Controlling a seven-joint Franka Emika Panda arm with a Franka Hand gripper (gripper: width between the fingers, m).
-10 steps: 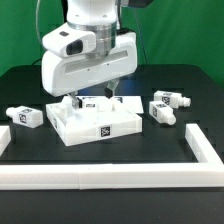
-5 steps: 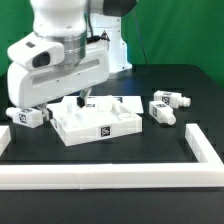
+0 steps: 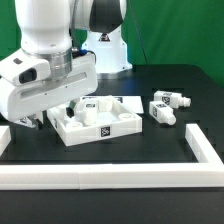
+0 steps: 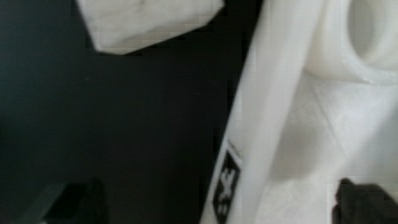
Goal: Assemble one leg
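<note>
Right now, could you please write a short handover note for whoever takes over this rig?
Gripper: open, apparently holding nothing, low at the tabletop's edge on the exterior view's left.
Legs: the far leg and the near leg lie loose on the exterior view's right of the tabletop.
Done: no leg visibly fitted.
Left: grasp a leg and seat it in a socket.

White tagged far leg [image 3: 172, 100] lies just beside near leg [image 3: 162, 113], both sideways.

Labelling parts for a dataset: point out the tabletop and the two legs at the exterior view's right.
tabletop [image 3: 80, 132]: exterior view, front side wall.
rear leg [image 3: 169, 100]: exterior view, body middle.
front leg [image 3: 164, 114]: exterior view, body middle.
</note>
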